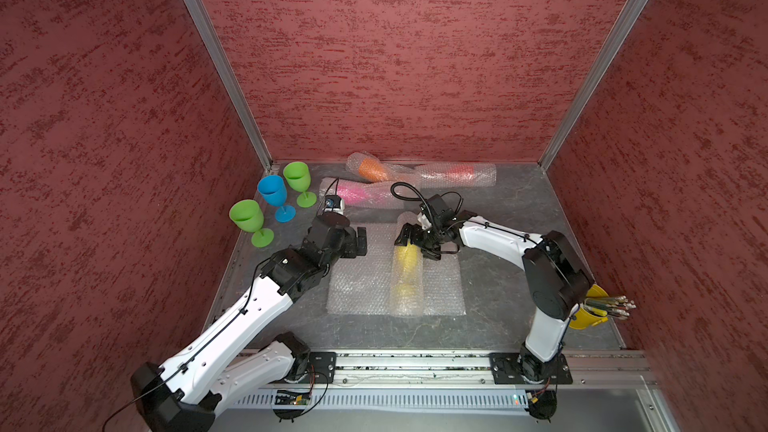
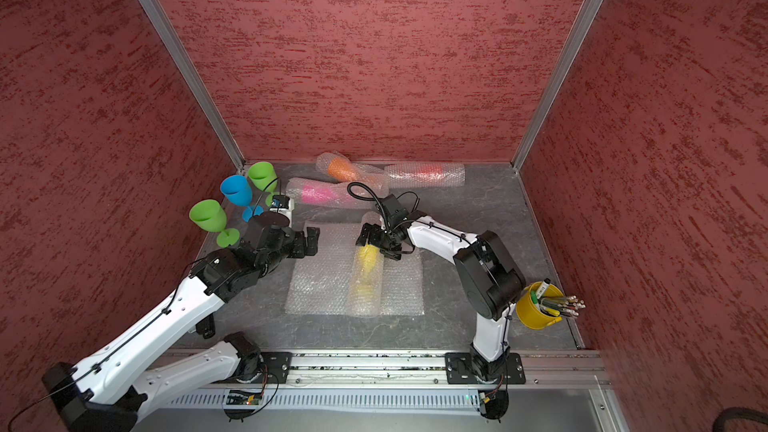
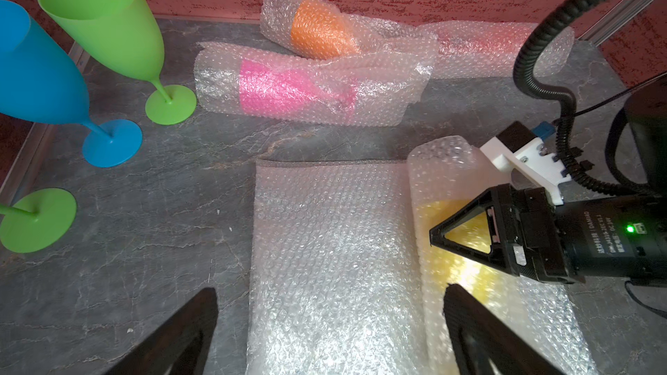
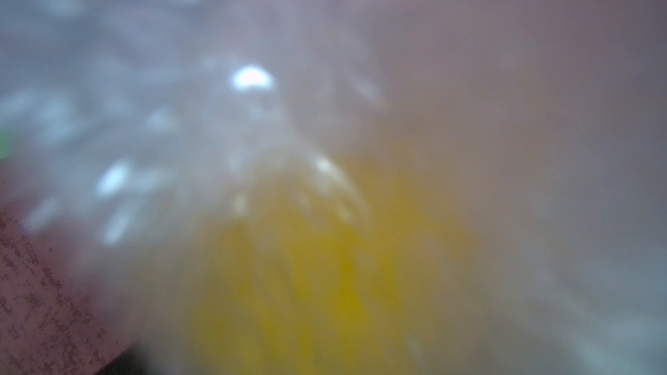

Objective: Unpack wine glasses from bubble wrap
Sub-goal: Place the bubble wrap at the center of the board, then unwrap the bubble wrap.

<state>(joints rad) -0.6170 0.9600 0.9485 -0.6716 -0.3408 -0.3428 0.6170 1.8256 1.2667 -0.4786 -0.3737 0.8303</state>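
**Yellow glass lies wrapped**

Jaws spread, the right gripper [image 1: 415, 248] straddles the far end of the roll [image 1: 408, 301] around the yellow glass [image 1: 405, 261], on a flat sheet [image 1: 361, 282] at the centre of the table [image 1: 498, 209] (its wrist view is all blur). The left gripper [image 1: 358, 243] hovers open at the sheet's left edge. Three bare glasses [image 1: 272, 191] stand at left rear; three more rolls [image 1: 361, 195] lie near the back wall [image 1: 395, 76].

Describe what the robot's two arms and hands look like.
Left arm and right arm have white shells, bulky black joints and thin black cables. The left hand and right hand are black with triangular open-frame fingers. A ribbed black hose loops at the right wrist; its motor shows a green light.
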